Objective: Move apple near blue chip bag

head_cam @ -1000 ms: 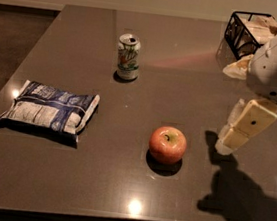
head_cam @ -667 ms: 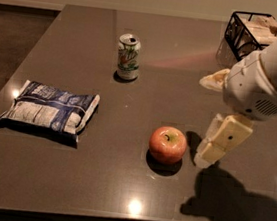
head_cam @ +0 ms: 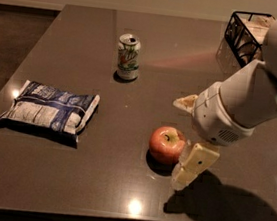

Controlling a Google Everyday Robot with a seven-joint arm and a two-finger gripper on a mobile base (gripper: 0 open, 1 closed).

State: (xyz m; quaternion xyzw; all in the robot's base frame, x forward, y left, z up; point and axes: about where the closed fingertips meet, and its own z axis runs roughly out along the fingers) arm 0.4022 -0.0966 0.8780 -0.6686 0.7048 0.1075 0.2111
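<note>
The red apple (head_cam: 166, 143) with a yellowish patch at its stem sits on the dark table (head_cam: 118, 190) right of centre. The blue chip bag (head_cam: 49, 111) lies flat at the left, well apart from the apple. My gripper (head_cam: 184, 138) is at the apple's right side, low over the table. It is open: one cream finger (head_cam: 185, 102) is behind the apple and the other finger (head_cam: 192, 164) is at its front right. The apple rests on the table, and I cannot tell whether the fingers touch it.
A green-and-white soda can (head_cam: 128, 57) stands upright behind the apple, towards the table's middle back. A black wire basket (head_cam: 245, 32) stands at the back right corner. My white arm (head_cam: 262, 87) covers the table's right side. The table's front edge is some way below the apple.
My gripper has moved left and forward from the table's right side up to the apple, its fingers now on either side of the apple's right flank. Apple, bag and can have not moved.
</note>
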